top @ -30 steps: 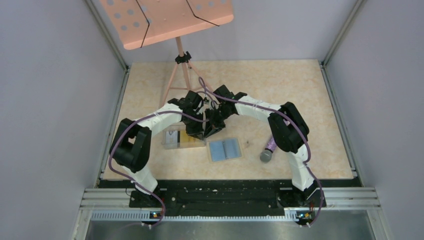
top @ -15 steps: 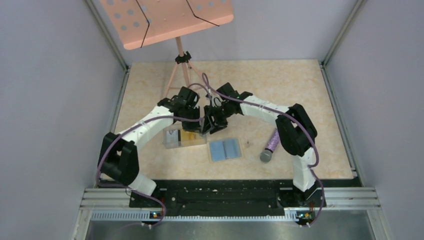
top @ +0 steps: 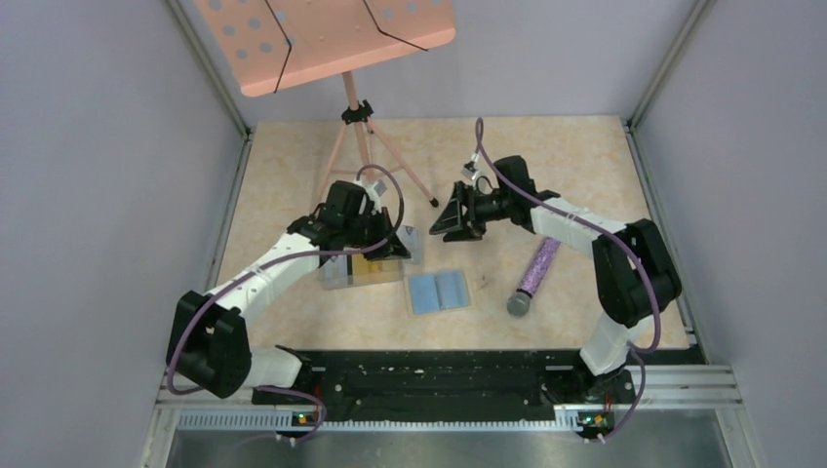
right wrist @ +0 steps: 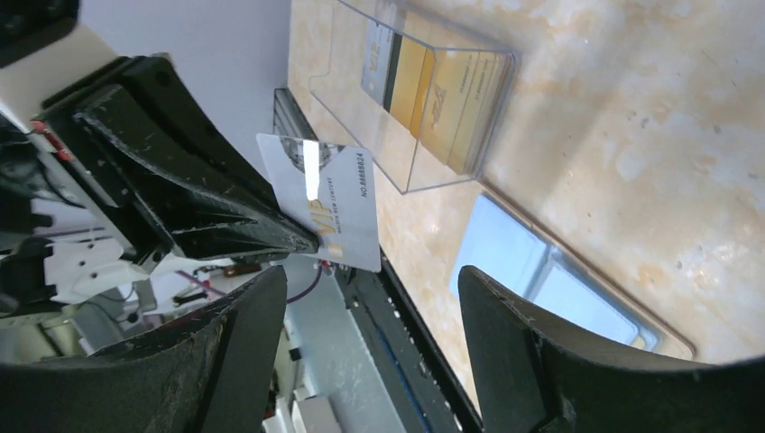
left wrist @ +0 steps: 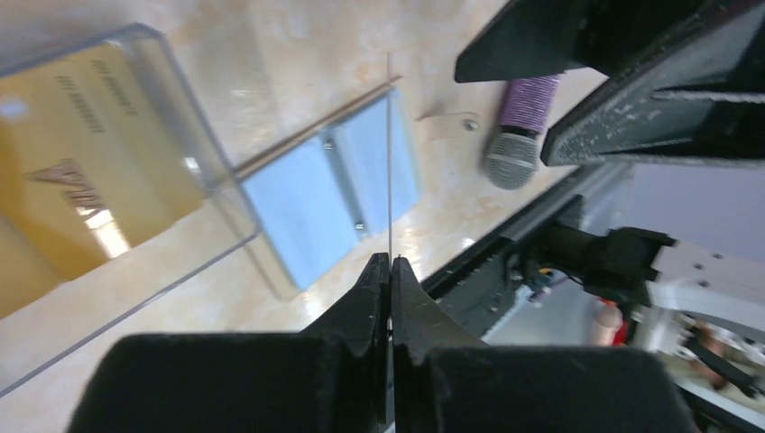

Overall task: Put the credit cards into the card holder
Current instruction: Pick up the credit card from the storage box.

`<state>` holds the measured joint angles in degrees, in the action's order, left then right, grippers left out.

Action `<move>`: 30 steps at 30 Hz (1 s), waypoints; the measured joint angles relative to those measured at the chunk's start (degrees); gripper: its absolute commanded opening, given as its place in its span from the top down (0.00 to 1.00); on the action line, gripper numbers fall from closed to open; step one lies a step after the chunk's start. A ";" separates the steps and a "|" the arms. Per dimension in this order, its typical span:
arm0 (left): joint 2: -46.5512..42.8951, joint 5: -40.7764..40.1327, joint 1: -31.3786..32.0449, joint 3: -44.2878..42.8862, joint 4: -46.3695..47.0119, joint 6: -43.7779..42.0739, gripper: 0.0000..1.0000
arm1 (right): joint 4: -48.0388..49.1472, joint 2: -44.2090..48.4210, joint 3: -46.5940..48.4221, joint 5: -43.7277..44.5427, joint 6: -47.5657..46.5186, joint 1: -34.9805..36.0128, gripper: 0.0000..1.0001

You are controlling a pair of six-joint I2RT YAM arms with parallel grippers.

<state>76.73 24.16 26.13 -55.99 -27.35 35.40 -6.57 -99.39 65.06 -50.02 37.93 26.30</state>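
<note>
Writing: "VIP" on white card point(right wrist: 329, 203).
Left pincer point(left wrist: 390, 263): clenched on that one card, near clear box point(top: 359, 270).
Right pincer point(top: 444, 222): released.
Card holder point(top: 439, 291): one, open, beside box.

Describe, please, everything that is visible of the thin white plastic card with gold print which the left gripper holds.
The thin white plastic card is rectangular and glossy, with a bright stripe of reflected light. It bears gold letters "VIP", some small print and a number along one long edge. The left gripper, shut, pinches it at one edge; nothing else touches it. It hangs in the air above the table, seen edge-on from the left wrist, near the clear plastic box and the open light blue card holder.
</note>
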 measured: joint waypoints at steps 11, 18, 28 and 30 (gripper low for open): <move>0.07 17.03 0.00 6.19 23.26 10.71 1.00 | 18.45 3.45 -10.25 -10.51 12.41 -3.21 0.54; 0.98 20.02 0.00 6.19 27.21 12.26 1.00 | 45.35 2.64 -16.48 -13.92 31.76 -3.23 0.87; 1.44 21.64 -0.33 6.03 29.05 13.09 0.65 | 70.23 -3.13 -18.88 -16.22 48.94 -3.72 1.00; 1.55 21.05 -0.26 6.01 28.24 12.39 0.64 | 67.23 -2.71 -18.88 -16.09 46.93 -3.67 1.00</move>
<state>78.28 45.21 25.87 -49.98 0.89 47.79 60.66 -102.10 46.17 -66.11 84.86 22.63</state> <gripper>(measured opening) 0.333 0.006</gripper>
